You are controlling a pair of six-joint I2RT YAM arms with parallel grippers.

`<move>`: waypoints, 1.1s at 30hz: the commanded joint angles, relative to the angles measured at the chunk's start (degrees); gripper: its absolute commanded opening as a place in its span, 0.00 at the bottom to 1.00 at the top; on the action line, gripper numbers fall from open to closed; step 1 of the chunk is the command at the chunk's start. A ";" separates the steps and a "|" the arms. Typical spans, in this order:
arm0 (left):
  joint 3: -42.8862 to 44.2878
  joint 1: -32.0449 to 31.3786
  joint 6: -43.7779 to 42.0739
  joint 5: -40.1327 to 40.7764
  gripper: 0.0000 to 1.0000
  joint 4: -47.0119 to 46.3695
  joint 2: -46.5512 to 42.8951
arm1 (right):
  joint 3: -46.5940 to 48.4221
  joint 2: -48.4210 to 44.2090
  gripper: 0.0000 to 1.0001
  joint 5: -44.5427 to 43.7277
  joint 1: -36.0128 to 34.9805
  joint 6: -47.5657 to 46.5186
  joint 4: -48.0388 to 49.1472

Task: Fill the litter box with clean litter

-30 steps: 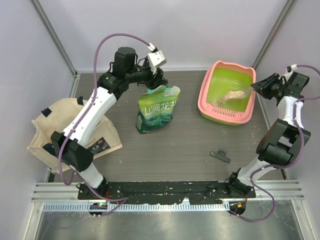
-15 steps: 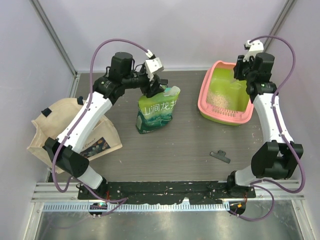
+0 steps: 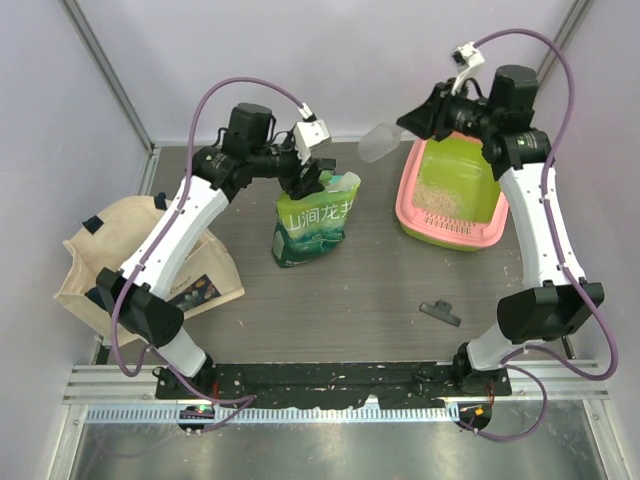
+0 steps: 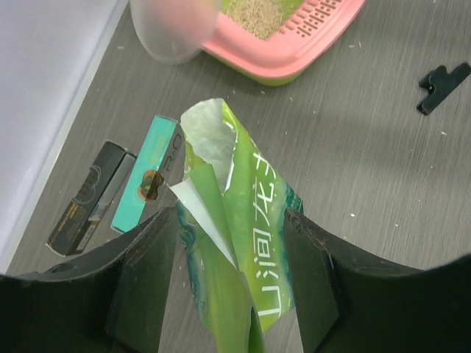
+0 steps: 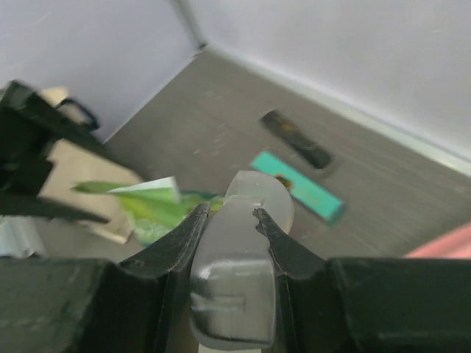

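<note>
Ahead of the right pincer (image 5: 230, 213), clenched on the clear scoop (image 3: 378, 143), waited the green bag (image 3: 315, 225) (left pincer (image 4: 228, 220) open around its top). It had swung off the litter box (image 3: 404, 210), leaving clean litter (image 3: 442, 190) behind it. Refill coming, probably!

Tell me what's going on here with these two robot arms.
The left gripper is open around the top of the green bag, which stands upright mid-table. The right gripper holds a clear scoop in the air between the bag and the litter box; the scoop looks empty. The box already has a thin layer of beige litter over part of its green basin, so filling is underway, not finished.
</note>
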State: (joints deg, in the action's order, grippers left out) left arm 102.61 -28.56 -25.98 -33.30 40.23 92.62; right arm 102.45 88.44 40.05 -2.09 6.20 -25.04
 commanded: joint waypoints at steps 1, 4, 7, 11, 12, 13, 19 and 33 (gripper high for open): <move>3.21 -0.27 -2.49 2.53 0.62 6.08 1.25 | 5.91 4.18 0.01 12.76 -2.83 -2.15 -10.89; 3.13 -0.36 -2.94 4.12 0.61 8.02 1.69 | 10.21 7.51 0.01 14.35 -4.24 -5.13 -15.81; 2.16 -0.36 -2.76 5.44 0.58 8.99 1.69 | 15.13 11.03 0.01 14.71 -6.08 -9.78 -21.86; 0.32 -0.36 -1.89 6.40 0.50 7.77 0.63 | 18.39 12.72 0.01 11.98 -8.81 -15.33 -25.24; 0.05 -0.45 -1.54 6.67 0.48 7.67 0.46 | 18.40 12.80 0.01 11.54 -9.59 -16.21 -25.24; -0.30 -0.36 -1.45 6.67 0.45 7.67 0.28 | 18.66 12.98 0.01 10.93 -9.95 -17.35 -25.15; -1.36 -0.45 -0.65 6.41 0.30 7.58 -0.33 | 25.33 16.32 0.01 8.03 -13.02 -27.44 -30.94; -1.36 -0.45 0.14 6.76 0.00 7.15 -0.25 | 28.77 17.64 0.01 4.51 -15.05 -42.65 -36.48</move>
State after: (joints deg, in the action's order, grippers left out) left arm 101.41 -28.86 -26.79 -26.87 47.83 94.19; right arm 130.08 106.50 45.56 -16.08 -28.58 -59.24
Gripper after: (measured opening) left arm 0.013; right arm 0.330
